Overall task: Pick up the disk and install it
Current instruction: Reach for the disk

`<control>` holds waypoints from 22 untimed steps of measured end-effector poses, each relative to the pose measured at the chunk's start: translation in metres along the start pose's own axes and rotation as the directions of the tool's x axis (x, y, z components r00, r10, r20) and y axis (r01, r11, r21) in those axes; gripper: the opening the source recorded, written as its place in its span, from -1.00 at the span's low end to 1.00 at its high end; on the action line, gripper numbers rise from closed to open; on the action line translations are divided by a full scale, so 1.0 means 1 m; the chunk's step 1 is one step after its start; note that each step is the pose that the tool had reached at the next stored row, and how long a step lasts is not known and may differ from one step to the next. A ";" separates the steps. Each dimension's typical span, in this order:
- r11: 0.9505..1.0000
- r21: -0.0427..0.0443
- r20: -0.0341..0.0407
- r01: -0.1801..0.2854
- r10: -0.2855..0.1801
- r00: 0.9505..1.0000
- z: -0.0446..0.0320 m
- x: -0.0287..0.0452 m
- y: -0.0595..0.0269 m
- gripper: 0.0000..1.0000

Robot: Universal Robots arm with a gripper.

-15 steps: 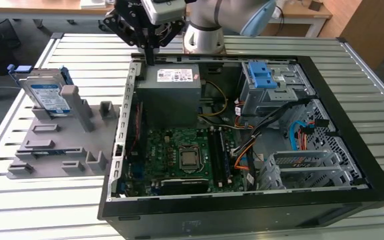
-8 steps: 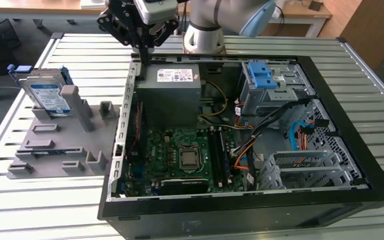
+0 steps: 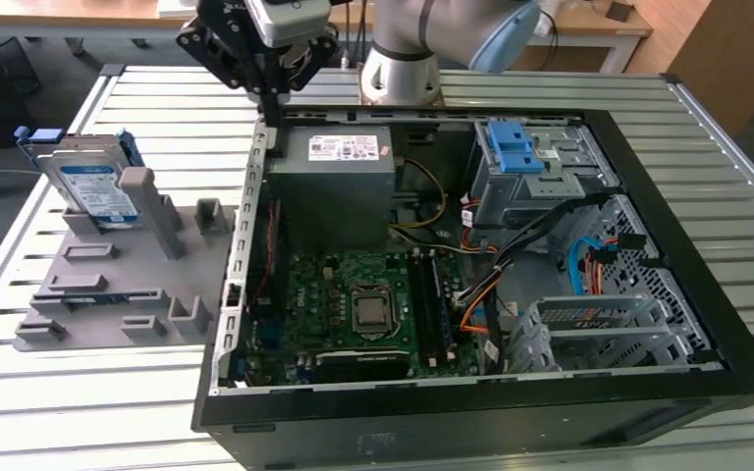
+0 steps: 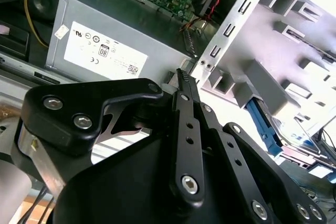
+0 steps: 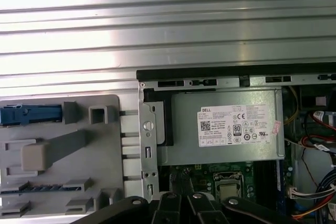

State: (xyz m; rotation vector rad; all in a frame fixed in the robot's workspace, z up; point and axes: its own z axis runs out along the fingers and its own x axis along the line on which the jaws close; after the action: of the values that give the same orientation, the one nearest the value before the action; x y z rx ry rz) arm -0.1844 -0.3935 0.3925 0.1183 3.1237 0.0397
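Note:
The disk (image 3: 95,186), a silver-grey drive with a white-and-blue label and a blue bracket, stands upright in a grey holder (image 3: 115,265) at the exterior view's left. Its blue edge (image 5: 29,115) appears in the first wrist view, and a part of the disk (image 4: 294,135) in the second wrist view. My gripper (image 3: 272,96) hangs above the back left corner of the open computer case (image 3: 691,383), apart from the disk and well to its right. The black fingers (image 4: 184,103) lie together, shut on nothing.
Inside the case are a grey power-supply box (image 3: 338,182) with a white sticker, a green motherboard (image 3: 357,304), a grey cage with blue clips (image 3: 521,157) and loose cables (image 3: 587,255). Case and holder sit on a slatted metal table (image 3: 63,412).

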 end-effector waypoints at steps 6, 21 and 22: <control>1.000 0.000 -0.001 0.000 0.000 1.000 0.0001 0.0072 0.0002 -0.79; 1.000 0.000 -0.005 0.000 0.000 1.000 0.0008 0.0251 0.0013 -0.79; 1.000 0.000 -0.005 0.000 0.000 1.000 0.0008 0.0263 0.0014 -0.79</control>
State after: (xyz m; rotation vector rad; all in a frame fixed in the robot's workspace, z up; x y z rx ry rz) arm -0.2105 -0.3902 0.3913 0.1185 3.1288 0.0395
